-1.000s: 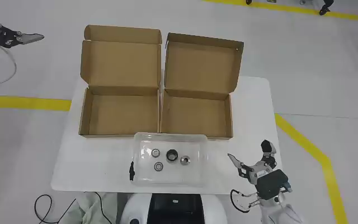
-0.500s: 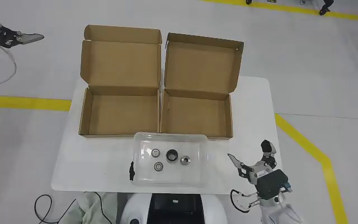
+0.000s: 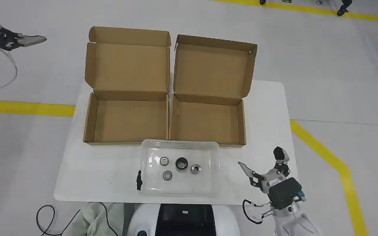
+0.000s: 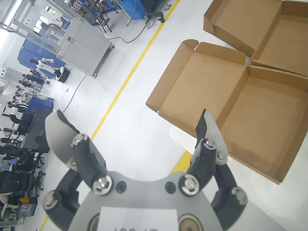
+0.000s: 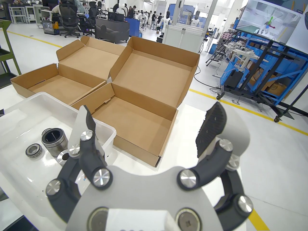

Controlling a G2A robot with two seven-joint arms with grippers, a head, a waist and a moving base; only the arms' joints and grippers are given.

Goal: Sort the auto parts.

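Auto parts (image 3: 182, 163) — four small metal pieces by my count — lie together in a clear plastic tray (image 3: 204, 184) at the table's (image 3: 266, 118) near edge, directly in front of the robot. From above I make out a dark cylinder (image 3: 182, 162) in the middle of the group, with a ringed bearing (image 3: 164, 160) just to its left. A smaller ring (image 3: 168, 174) lies nearer the robot, and a silvery piece (image 3: 196, 169) sits on the cylinder's right. None of them touches a gripper.

The right gripper (image 3: 258, 157) hangs above the table's near right corner, to the right of the tray and apart from it. Its jaws stand wide apart with nothing between them. In its wrist view the cylinder stands upright in the tray with the bearing lying flat next to it. A flat disc is partly hidden behind one finger, and that finger overlaps the tray's rim from above.

Beyond the tray two open cardboard boxes sit side by side and touching, with their lids folded back away from the robot: the left box (image 3: 127, 121) and the right box (image 3: 207, 123). The right box is the nearer one to the right gripper, just across a strip of bare tabletop.

The left gripper (image 4: 132, 118) is out over the floor, well off the table's far left side — its camera looks back across both boxes. Its fingers are spread too and hold nothing. A yellow floor line (image 3: 35, 109) runs under that side of the scene.
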